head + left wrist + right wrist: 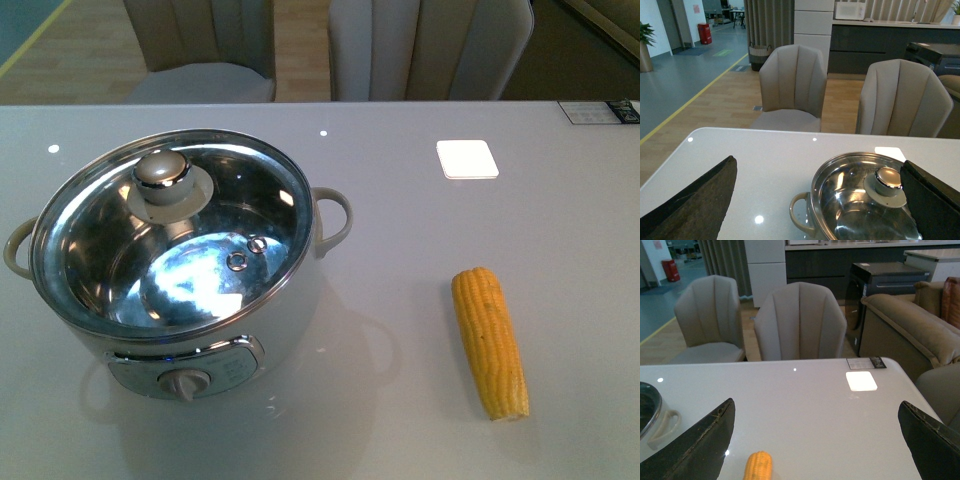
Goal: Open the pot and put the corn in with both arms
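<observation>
Corn (490, 343) not in pot (292, 318) yet, lid (190, 250) on.
Nothing done so far: corn flat on desk (400, 225), right of pot, well apart. From wrist views only, not front: left fingers (695, 200) wide apart near pot, right fingers (695, 445) wide apart near corn, both empty.
</observation>
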`<state>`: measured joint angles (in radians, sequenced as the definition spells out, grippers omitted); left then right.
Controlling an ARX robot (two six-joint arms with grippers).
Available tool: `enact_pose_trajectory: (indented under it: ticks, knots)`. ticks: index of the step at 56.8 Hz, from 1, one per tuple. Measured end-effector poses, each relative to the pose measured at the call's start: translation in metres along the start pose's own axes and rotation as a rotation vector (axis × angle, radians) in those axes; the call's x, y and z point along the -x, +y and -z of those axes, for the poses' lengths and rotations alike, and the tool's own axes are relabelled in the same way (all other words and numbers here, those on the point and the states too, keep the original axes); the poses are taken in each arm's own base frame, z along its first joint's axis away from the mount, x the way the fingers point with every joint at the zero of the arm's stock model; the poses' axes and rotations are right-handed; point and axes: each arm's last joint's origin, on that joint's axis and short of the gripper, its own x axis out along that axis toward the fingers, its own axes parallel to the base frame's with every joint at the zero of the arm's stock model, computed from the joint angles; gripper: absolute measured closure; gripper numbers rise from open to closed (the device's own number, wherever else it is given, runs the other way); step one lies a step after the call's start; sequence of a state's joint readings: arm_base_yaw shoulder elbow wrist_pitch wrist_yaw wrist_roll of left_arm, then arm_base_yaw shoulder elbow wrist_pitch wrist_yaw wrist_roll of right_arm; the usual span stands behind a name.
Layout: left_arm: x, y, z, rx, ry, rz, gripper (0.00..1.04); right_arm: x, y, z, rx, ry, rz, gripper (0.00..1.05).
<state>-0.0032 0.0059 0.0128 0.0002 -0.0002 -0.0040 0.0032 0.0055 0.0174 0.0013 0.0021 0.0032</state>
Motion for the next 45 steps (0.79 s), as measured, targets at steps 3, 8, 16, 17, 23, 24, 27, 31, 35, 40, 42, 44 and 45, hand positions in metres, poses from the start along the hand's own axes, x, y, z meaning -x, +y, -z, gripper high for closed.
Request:
enact_pose_trajectory:
  ticks: [3,8,16,17,23,24,27,31,35,40,42,44,45]
  knots:
    - [0.0,0.0,0.0,0.0,0.0,0.0,0.07,0.0,0.0,-0.0001,0.0,0.0,0.0,0.09]
    - [0.0,0.0,0.0,0.0,0.0,0.0,0.07,0.0,0.0,-0.0001,0.0,0.0,0.0,0.09]
    - [0.0,0.0,0.0,0.0,0.0,0.0,0.07,0.0,0.0,0.0,0.0,0.0,0.0,0.09]
    - [0.0,0.0,0.0,0.0,0.0,0.0,0.07,0.0,0.0,-0.0001,0.0,0.0,0.0,0.09]
    - [0.0,0.0,0.0,0.0,0.0,0.0,0.07,0.0,0.0,-0.0001,0.0,0.0,0.0,0.09]
    - [0.0,0.0,0.0,0.0,0.0,0.0,0.07,0.0,0.0,-0.0001,0.0,0.0,0.0,0.09]
    - [0.0,0.0,0.0,0.0,0.0,0.0,0.07,0.0,0.0,-0.0001,0.0,0.0,0.0,0.09]
    - [0.0,0.0,0.0,0.0,0.0,0.0,0.07,0.0,0.0,-0.0001,0.0,0.0,0.0,0.09]
    - [0.0,0.0,0.0,0.0,0.0,0.0,0.07,0.0,0.0,-0.0001,0.0,0.0,0.0,0.09]
    - [0.0,0.0,0.0,0.0,0.0,0.0,0.07,0.0,0.0,-0.0001,0.0,0.0,0.0,0.09]
    - [0.0,0.0,0.0,0.0,0.0,0.0,0.07,0.0,0.0,-0.0001,0.0,0.0,0.0,0.09]
    - [0.0,0.0,0.0,0.0,0.0,0.0,0.07,0.0,0.0,0.0,0.0,0.0,0.0,0.09]
    - [0.0,0.0,0.0,0.0,0.0,0.0,0.07,0.0,0.0,-0.0001,0.0,0.0,0.0,0.09]
